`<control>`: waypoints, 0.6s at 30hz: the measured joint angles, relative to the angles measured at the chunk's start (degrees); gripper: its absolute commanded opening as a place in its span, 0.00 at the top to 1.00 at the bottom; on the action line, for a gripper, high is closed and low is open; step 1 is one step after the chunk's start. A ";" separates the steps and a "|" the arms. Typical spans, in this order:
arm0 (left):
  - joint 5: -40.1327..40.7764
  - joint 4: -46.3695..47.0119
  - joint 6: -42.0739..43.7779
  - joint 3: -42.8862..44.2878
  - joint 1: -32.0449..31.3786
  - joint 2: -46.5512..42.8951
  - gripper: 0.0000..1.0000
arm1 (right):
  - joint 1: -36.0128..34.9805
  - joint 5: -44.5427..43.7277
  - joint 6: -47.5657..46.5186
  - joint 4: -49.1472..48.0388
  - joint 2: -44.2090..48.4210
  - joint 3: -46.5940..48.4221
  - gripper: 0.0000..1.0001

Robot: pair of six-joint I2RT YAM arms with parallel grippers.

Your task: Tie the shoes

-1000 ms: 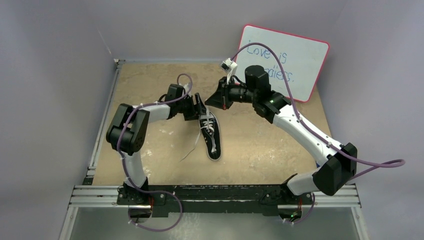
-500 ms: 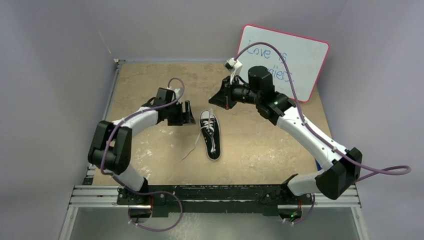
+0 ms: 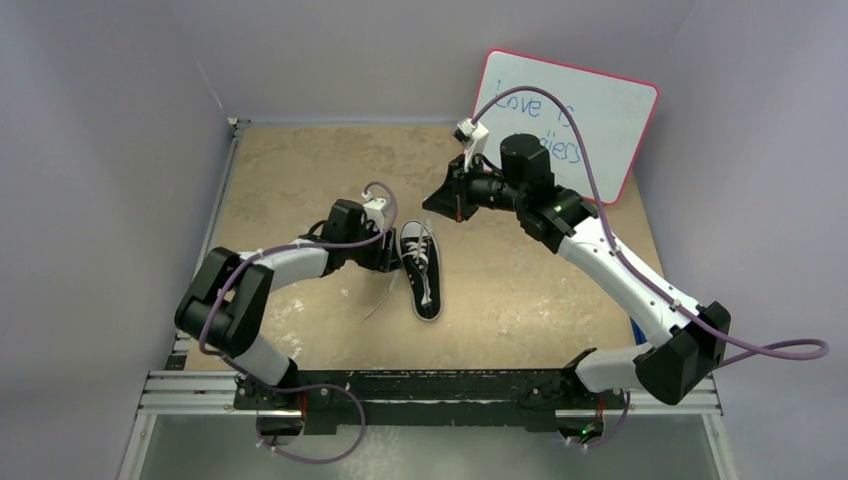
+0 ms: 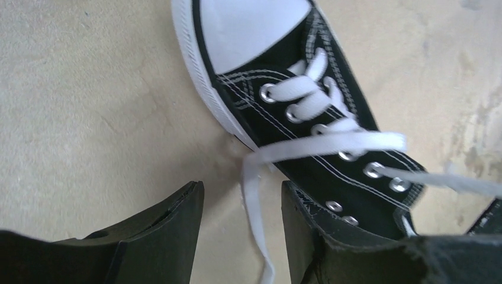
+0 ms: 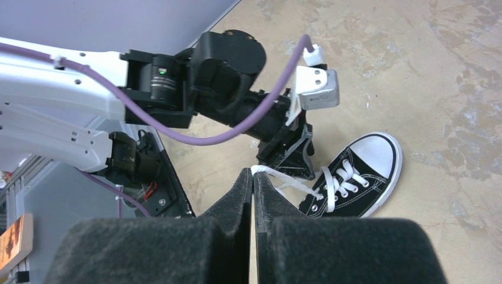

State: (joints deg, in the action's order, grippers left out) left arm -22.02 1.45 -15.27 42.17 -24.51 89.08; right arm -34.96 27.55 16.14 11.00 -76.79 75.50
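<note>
The shoe, a small black sneaker with white toe cap, lies mid-table with its toe away from the arms' bases. My left gripper sits low at the shoe's left side, by the eyelets. In the left wrist view its jaws stand open, and a loose white lace runs down between the fingers without being pinched. The sneaker fills the top of that view. My right gripper is shut on the end of the other lace, held up above the shoe's toe end.
A pink-framed whiteboard leans on the back wall at the right. Grey walls close the left and far sides. A metal rail carries the arm bases at the near edge. A lace tail trails on the table left of the shoe.
The left gripper drew back from the shoe's toe end, then came in lower at the shoe's left side around the loose lace, its jaws narrower. The right gripper has barely moved, still holding its lace.
</note>
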 measured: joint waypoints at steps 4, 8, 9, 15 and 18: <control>1.40 2.60 0.94 1.16 -0.52 4.17 0.50 | 0.04 0.00 -0.50 0.22 0.00 0.00 1.00; 2.67 5.20 1.40 1.20 -1.70 4.90 0.59 | 0.04 0.00 -0.79 0.28 0.00 0.00 1.00; 2.71 5.95 1.40 1.18 -1.81 5.11 0.64 | 0.04 0.00 -0.81 0.31 0.00 0.00 1.00; 3.06 7.93 1.86 0.81 -2.32 5.95 0.99 | 0.04 0.00 -0.85 0.37 0.15 0.00 1.00; 3.34 7.91 2.86 -0.26 -2.51 5.07 1.00 | 0.04 -0.02 -0.85 0.59 0.50 -0.13 1.00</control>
State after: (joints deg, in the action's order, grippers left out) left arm -18.68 9.37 -12.40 41.91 -27.03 94.15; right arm -34.92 27.53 15.29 11.60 -76.29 75.37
